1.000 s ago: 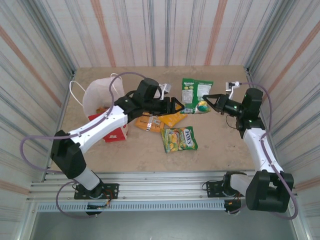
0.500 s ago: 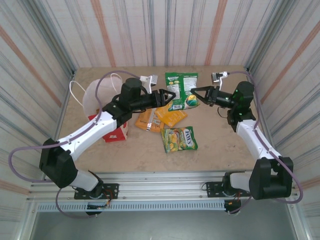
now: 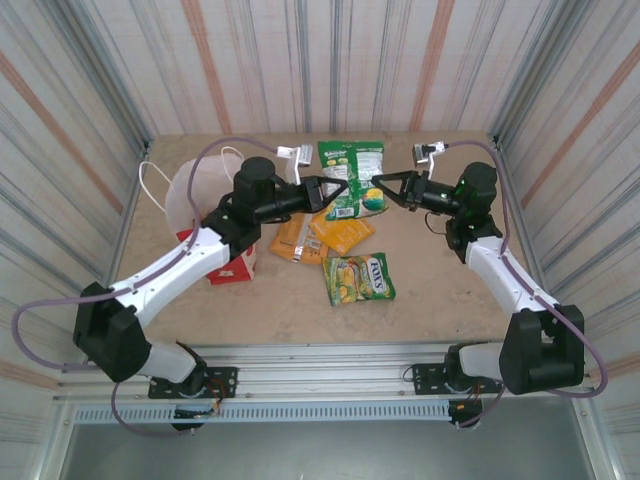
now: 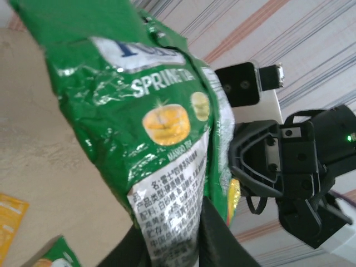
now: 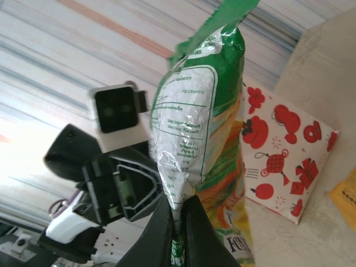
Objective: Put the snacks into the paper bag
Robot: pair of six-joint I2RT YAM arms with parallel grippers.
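Observation:
A green snack packet hangs in the air over the back middle of the table. My left gripper is shut on its left edge and my right gripper is shut on its right edge. In the left wrist view the packet fills the middle, and my left gripper pinches its white printed edge. In the right wrist view my right gripper clamps the packet's crimped seam. The paper bag stands at the left, white with red prints.
Two orange packets and a green-yellow packet lie on the table below the held packet. Striped walls close in the table on three sides. The left arm's forearm passes over the bag's front.
The left gripper has closed on the green packet, which the right gripper carried up and leftward. Both grippers have shifted left and toward the back.

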